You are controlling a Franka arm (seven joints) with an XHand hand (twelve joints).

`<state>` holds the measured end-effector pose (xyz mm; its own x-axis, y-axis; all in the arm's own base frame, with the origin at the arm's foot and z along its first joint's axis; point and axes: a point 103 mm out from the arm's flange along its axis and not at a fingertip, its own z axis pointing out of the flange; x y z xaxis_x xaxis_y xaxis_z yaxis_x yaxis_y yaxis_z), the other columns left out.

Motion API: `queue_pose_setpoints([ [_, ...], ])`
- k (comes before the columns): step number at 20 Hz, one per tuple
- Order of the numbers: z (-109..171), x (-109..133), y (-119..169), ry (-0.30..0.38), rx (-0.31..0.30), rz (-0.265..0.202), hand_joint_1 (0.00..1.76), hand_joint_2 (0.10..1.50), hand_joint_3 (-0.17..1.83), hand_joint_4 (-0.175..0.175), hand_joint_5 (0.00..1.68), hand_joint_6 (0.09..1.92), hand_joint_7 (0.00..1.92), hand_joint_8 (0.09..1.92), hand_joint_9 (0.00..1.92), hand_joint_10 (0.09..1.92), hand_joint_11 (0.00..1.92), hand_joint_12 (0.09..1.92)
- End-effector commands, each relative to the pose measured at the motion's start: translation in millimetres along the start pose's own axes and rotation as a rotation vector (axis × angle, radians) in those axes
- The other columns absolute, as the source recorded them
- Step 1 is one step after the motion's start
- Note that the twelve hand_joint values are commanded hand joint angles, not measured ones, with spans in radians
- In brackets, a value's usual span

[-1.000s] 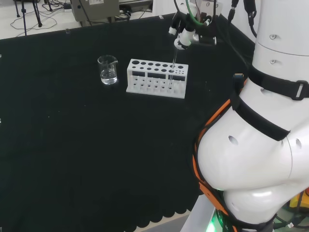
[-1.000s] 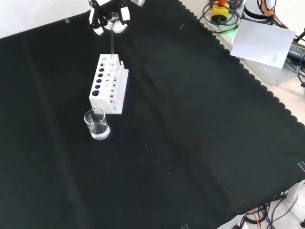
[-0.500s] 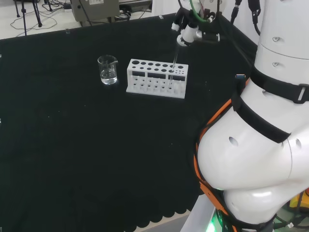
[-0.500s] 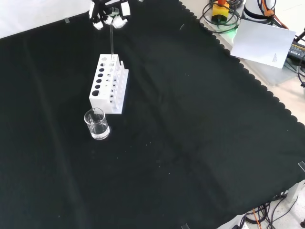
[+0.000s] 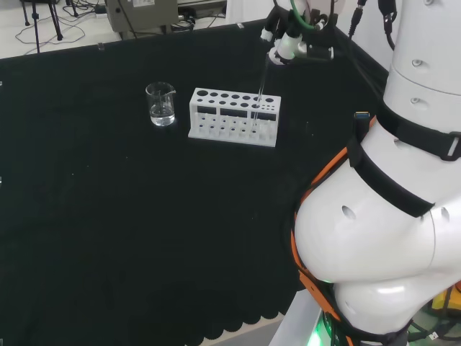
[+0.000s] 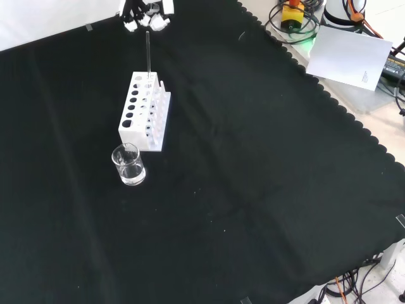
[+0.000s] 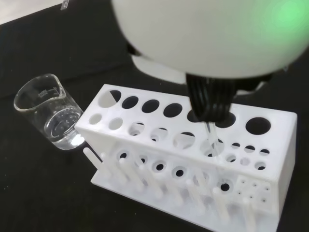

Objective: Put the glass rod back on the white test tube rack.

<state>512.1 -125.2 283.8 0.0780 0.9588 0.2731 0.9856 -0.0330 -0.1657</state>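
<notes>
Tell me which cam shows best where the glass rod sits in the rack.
Wrist view: it looks down on the white rack from close up, and the glass rod drops into one of its holes. The front view shows the rod as a thin upright line below the hand. In the head view it is a faint streak.

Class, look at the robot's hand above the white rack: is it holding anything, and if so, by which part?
The glass rod is held. The hand grips the top of the glass rod, which stands upright in the white test tube rack.

In the head view, beaker [image 5: 160, 104] stands left of rack [image 5: 233, 117].
</notes>
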Motion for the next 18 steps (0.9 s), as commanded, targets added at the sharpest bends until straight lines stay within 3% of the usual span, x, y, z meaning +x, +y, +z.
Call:
queue_pose_setpoints([
  [1, -5.6, -3.3, -6.6, -0.004, -0.014, 0.006, 1.46, 0.23, 1.26, -0.175, 0.88, 0.85, 1.5, 0.66, 1.89, 0.82, 1.63, 0.94],
  [18, -25.9, 1.0, -20.5, 0.002, -0.054, 0.0, 1.46, 0.22, 1.27, -0.175, 0.92, 0.81, 1.51, 0.66, 1.89, 0.83, 1.62, 0.94],
])
